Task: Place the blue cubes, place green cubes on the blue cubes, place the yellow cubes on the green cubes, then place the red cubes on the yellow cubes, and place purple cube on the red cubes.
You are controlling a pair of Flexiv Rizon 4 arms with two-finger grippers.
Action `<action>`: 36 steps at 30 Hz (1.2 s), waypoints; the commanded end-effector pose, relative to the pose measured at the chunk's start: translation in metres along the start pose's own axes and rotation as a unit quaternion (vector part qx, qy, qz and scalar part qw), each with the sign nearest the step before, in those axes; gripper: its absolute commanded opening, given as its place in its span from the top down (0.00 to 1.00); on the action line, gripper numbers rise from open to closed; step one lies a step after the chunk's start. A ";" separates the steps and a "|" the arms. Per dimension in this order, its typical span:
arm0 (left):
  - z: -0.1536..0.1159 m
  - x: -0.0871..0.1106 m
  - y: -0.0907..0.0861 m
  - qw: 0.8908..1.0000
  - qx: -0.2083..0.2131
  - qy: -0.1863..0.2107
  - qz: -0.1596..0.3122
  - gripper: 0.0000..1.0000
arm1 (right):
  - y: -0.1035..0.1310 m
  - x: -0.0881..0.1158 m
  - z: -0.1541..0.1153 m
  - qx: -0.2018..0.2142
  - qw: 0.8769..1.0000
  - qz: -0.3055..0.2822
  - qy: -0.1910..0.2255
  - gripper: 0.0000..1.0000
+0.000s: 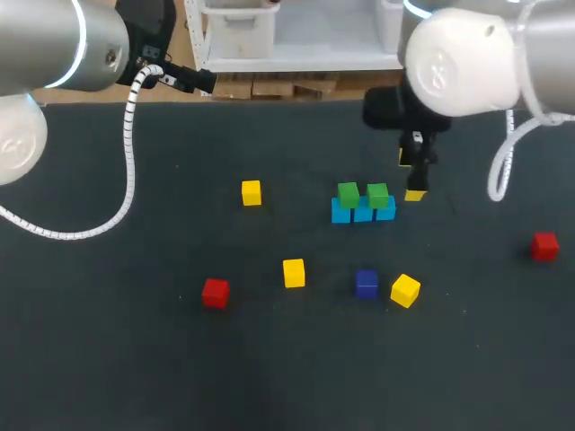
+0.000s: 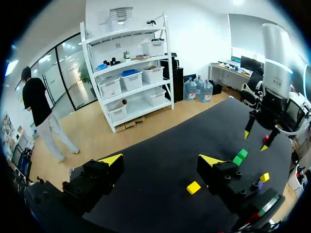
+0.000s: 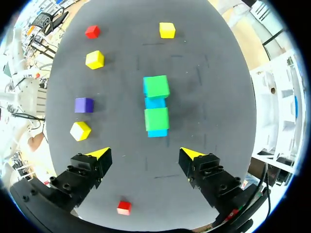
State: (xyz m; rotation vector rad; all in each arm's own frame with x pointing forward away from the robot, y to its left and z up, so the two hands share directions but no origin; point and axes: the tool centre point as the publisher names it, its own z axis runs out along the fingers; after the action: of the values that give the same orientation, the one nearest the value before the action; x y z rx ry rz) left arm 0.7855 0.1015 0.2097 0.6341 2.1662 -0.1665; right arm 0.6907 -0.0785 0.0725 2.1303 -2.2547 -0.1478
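Three blue cubes (image 1: 362, 213) lie in a row at the table's middle, with two green cubes (image 1: 348, 194) (image 1: 377, 194) on top of them. My right gripper (image 1: 410, 176) hangs open and empty just right of that stack. In the right wrist view the green cubes (image 3: 156, 118) lie ahead of its open fingers (image 3: 146, 154). Three yellow cubes (image 1: 252, 192) (image 1: 294, 272) (image 1: 405, 290), two red cubes (image 1: 216, 293) (image 1: 544, 245) and a purple cube (image 1: 366, 283) lie loose. My left gripper (image 2: 161, 159) stands open and empty over the far left edge.
The dark table (image 1: 135, 359) has bare room at the front and the left. A white coiled cable (image 1: 128, 153) hangs from my left arm over the table's back left part.
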 end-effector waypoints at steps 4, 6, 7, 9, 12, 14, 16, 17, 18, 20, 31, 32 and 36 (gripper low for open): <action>0.000 0.000 0.001 1.000 0.002 0.000 0.000 0.00 | 0.056 0.012 -0.005 0.023 0.999 0.036 -0.030 0.07; 0.000 0.000 0.001 1.000 0.002 0.000 0.000 0.00 | 0.065 0.012 -0.002 0.015 0.998 0.057 -0.036 0.03; 0.000 0.000 0.001 1.000 0.002 0.000 0.000 0.00 | 0.068 0.013 -0.001 0.009 0.997 0.070 -0.040 0.02; 0.000 0.000 0.001 1.000 0.002 0.000 0.000 0.00 | 0.074 0.013 0.003 -0.002 0.995 0.095 -0.045 0.03; 0.000 0.000 0.001 1.000 0.002 0.000 0.000 0.00 | 0.082 0.014 0.008 -0.006 0.992 0.116 -0.047 0.01; 0.000 0.000 0.001 1.000 0.002 0.000 0.000 0.00 | 0.090 0.014 0.012 -0.007 0.991 0.127 -0.046 0.00; 0.000 0.000 0.001 1.000 0.002 0.000 0.000 0.00 | 0.097 0.013 0.016 -0.010 0.990 0.134 -0.045 0.00; 0.000 0.000 0.001 1.000 0.002 0.000 0.000 0.00 | 0.101 0.013 0.018 -0.010 0.990 0.137 -0.043 0.00; 0.000 0.000 0.001 1.000 0.002 0.000 0.000 0.00 | 0.104 0.012 0.021 -0.003 0.989 0.140 -0.039 0.00; 0.000 0.000 0.001 1.000 0.002 0.000 0.000 0.00 | 0.108 0.011 0.028 0.009 0.987 0.155 -0.032 0.00; 0.000 0.000 0.001 1.000 0.002 0.000 0.000 0.00 | 0.125 0.006 0.052 0.028 0.980 0.195 -0.015 0.07; 0.000 0.000 0.001 1.000 0.002 0.000 0.000 0.00 | 0.124 0.006 0.056 0.029 0.980 0.199 -0.014 0.06; 0.000 0.000 0.001 1.000 0.002 0.000 0.000 0.00 | 0.125 0.004 0.070 0.025 0.979 0.205 -0.007 0.04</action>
State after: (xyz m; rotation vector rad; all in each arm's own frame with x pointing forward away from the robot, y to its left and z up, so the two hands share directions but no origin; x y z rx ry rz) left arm 0.7855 0.1014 0.2097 0.6342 2.1661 -0.1665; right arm 0.5600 -0.0767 0.0248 1.6308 -2.6530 -0.1297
